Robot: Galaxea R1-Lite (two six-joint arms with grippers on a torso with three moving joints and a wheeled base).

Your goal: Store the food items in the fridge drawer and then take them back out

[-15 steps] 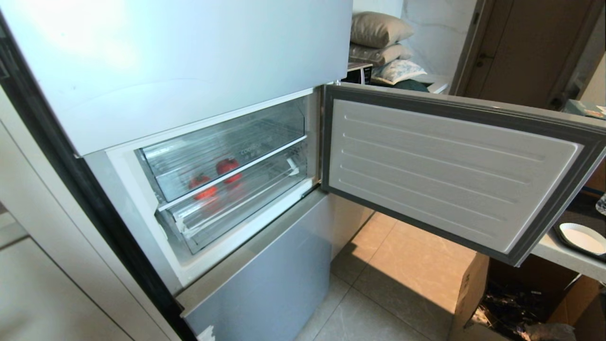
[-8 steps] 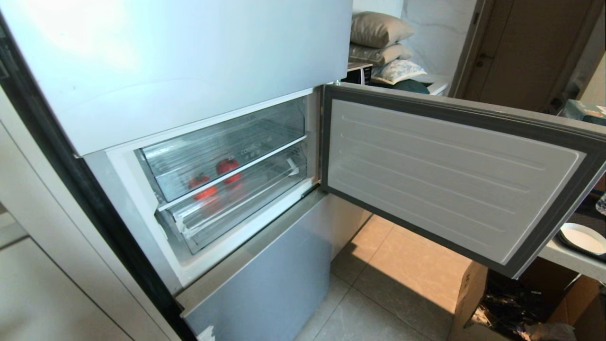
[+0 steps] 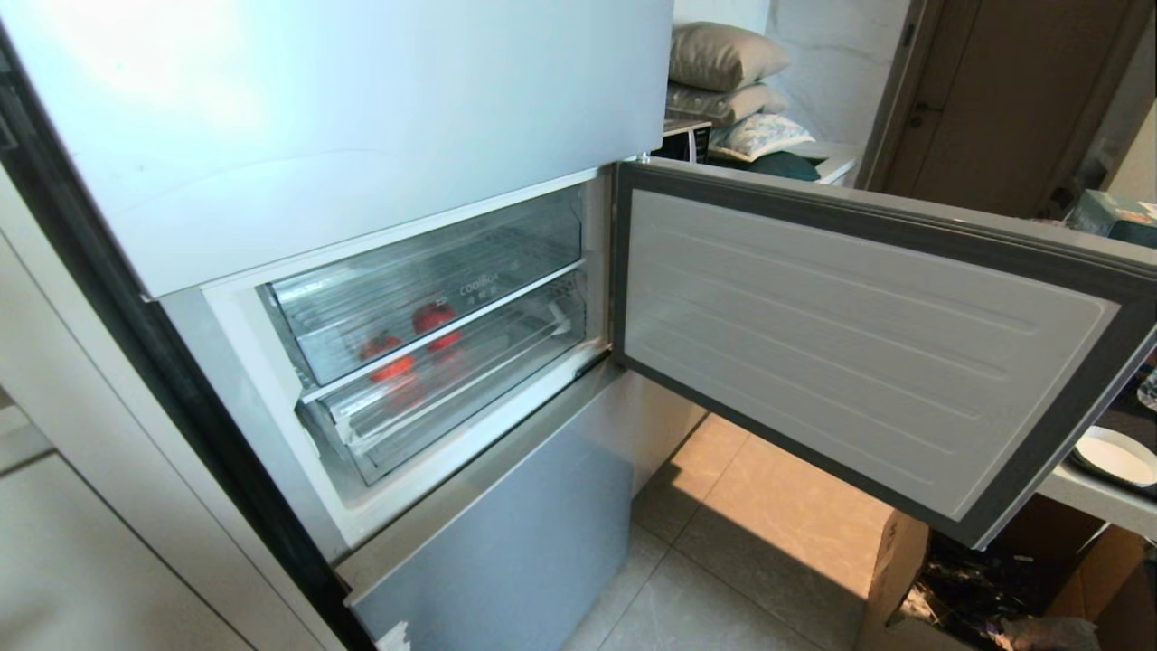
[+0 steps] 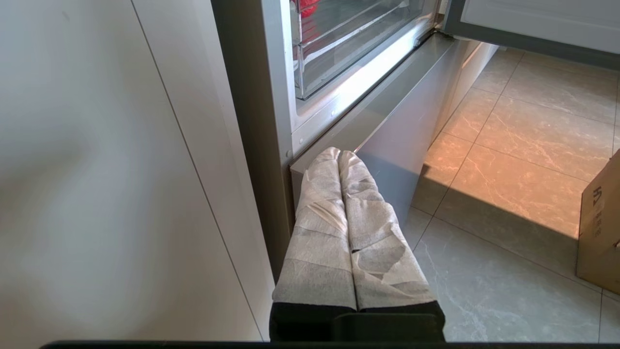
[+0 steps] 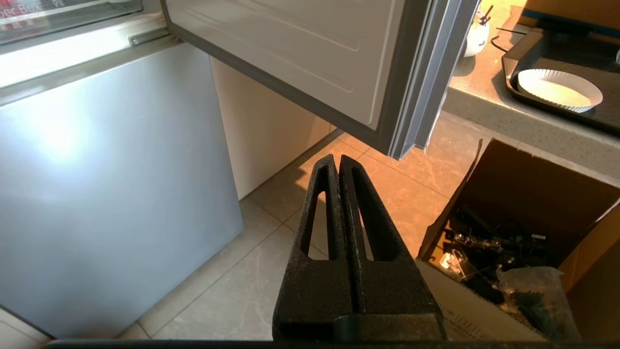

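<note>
Two red food items (image 3: 436, 318) (image 3: 383, 349) lie inside the fridge drawer (image 3: 506, 237), the upper clear one, which is pushed in; they show through its front. A red patch of the food items (image 4: 310, 6) shows in the left wrist view too. Neither arm is in the head view. My left gripper (image 4: 339, 152), its fingers wrapped in white tape, hangs shut and empty low by the fridge's left front corner. My right gripper (image 5: 337, 160), black, is shut and empty above the floor, below the open fridge door (image 5: 310, 53).
The open fridge door (image 3: 859, 334) juts out to the right at mid height. Below it stands an open cardboard box (image 5: 523, 228). A counter (image 5: 489, 116) carries a black tray with a white paper plate (image 5: 559, 89). A second clear drawer (image 3: 470, 389) sits under the first.
The open door's free edge has drifted slightly lower in the head view. The fridge body, drawers and fruits have stayed put.
</note>
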